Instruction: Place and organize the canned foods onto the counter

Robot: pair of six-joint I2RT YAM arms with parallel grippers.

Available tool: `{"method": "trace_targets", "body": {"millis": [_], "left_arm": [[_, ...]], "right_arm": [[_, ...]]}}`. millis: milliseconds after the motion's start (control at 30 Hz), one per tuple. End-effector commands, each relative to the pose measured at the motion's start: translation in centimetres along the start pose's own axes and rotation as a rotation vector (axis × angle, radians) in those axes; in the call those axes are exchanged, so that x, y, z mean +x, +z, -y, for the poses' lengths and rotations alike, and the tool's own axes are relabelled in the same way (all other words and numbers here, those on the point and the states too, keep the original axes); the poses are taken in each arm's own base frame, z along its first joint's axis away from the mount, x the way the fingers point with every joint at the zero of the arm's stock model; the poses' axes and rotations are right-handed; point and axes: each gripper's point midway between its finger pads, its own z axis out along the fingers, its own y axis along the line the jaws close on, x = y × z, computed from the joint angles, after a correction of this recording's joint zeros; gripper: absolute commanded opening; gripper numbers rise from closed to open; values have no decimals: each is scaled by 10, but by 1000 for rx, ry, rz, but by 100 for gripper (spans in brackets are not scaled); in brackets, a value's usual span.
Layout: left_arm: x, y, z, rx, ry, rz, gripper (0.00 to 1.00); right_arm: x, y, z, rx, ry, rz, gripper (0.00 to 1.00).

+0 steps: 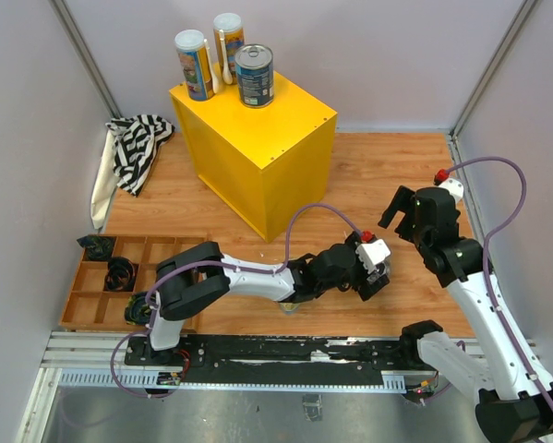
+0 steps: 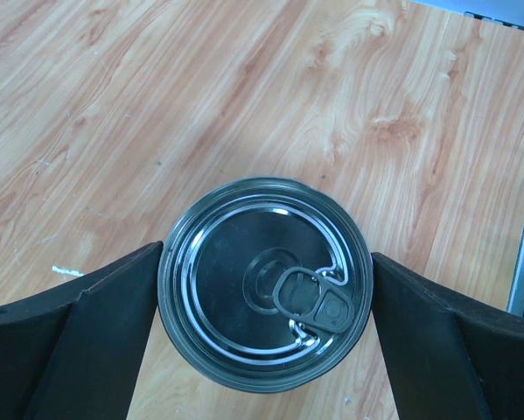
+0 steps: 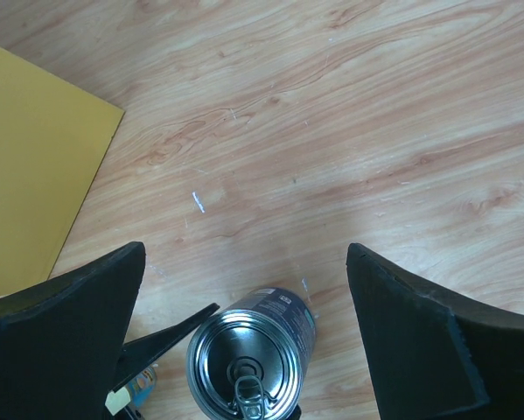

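The yellow counter (image 1: 267,138) stands at the back with two tall white-lidded cans (image 1: 194,65) (image 1: 228,37) and one blue-labelled silver-topped can (image 1: 255,76) upright on its top. My left gripper (image 1: 373,265) (image 2: 266,289) reaches right over the wooden floor, and its fingers (image 2: 113,324) are open around a second silver-topped can (image 2: 266,284). That can also shows upright in the right wrist view (image 3: 251,350). My right gripper (image 1: 398,210) (image 3: 244,262) is open and empty, just beyond that can. The flat gold tins are out of view.
A low wooden compartment tray (image 1: 91,305) with small black objects lies at the near left. A striped cloth (image 1: 138,143) lies left of the counter. Grey walls close in both sides. The arm base rail (image 1: 285,355) runs along the near edge.
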Motion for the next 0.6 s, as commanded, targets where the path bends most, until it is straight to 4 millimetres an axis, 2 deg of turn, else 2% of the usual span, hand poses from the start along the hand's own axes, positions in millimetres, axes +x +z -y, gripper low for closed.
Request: {"method": "trace_targets", "body": {"millis": [0,400,533,567], "left_arm": [[-6,9,9,38,6,16,99],[4,19,14,55,-9,-29,99],[3,17,16,61,-14,-31,91],[3,17,16,62,-14,-30,86]], "right_arm": [[-1,-2,8,19,26,8,98],[5,-4,13,26,34,4,98],[8,-6,15,30,42,2,98],[8,-6,16,31,42,2,98]]}}
